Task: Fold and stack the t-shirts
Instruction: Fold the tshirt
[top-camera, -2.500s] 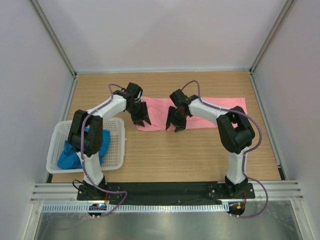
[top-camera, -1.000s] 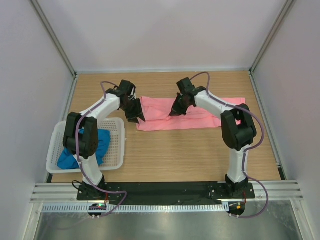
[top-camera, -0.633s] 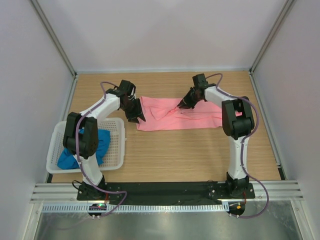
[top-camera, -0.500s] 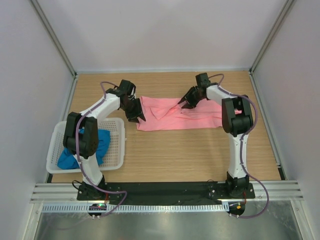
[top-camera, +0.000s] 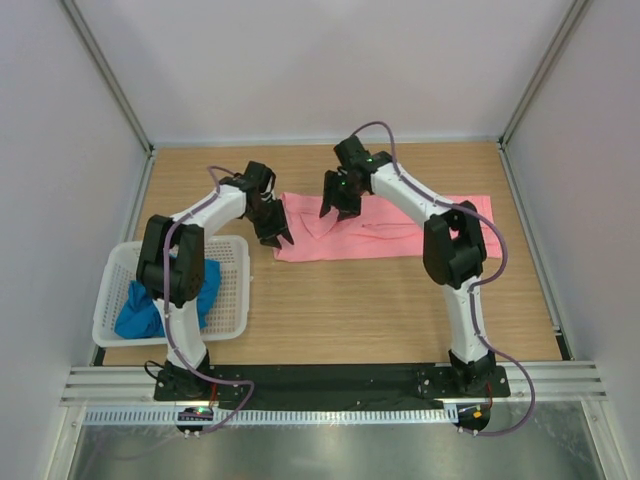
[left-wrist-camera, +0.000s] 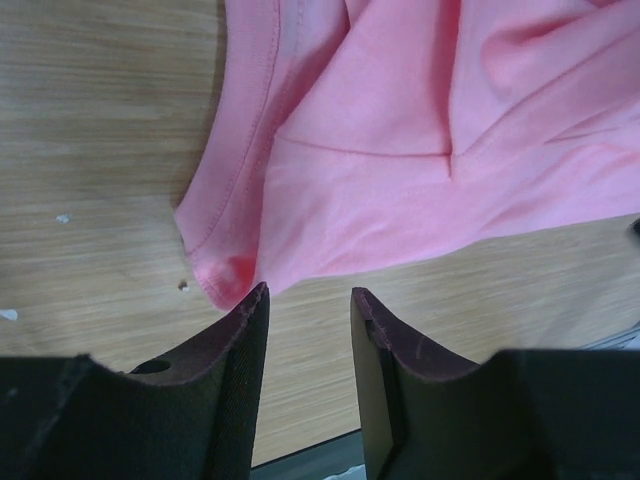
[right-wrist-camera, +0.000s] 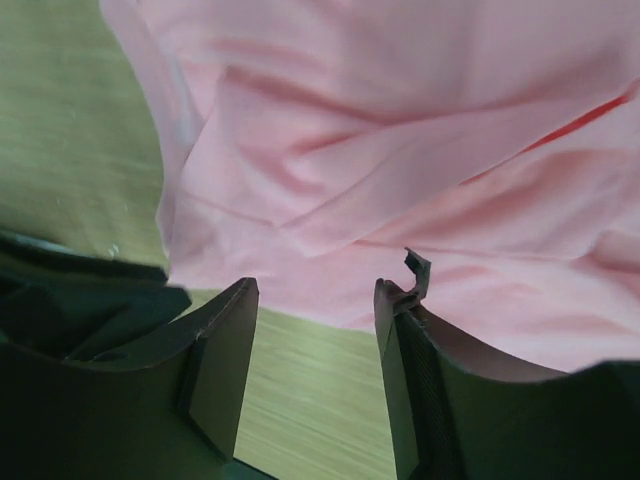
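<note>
The salmon pink t-shirt lies spread and creased across the far middle of the table; it also shows in the left wrist view and the right wrist view. The bright blue t-shirt is bunched in the basket at the left. My left gripper is open and empty, just above the pink shirt's near left corner. My right gripper is open and empty above the shirt's left part, near its far edge.
A white perforated plastic basket stands at the near left of the wooden table. Grey walls enclose the table on three sides. A black rail with the arm bases runs along the near edge.
My right gripper swung from the shirt's near left edge out to the far right, then back left to the shirt's far left part. My left gripper shifted slightly and stays at the corner.
</note>
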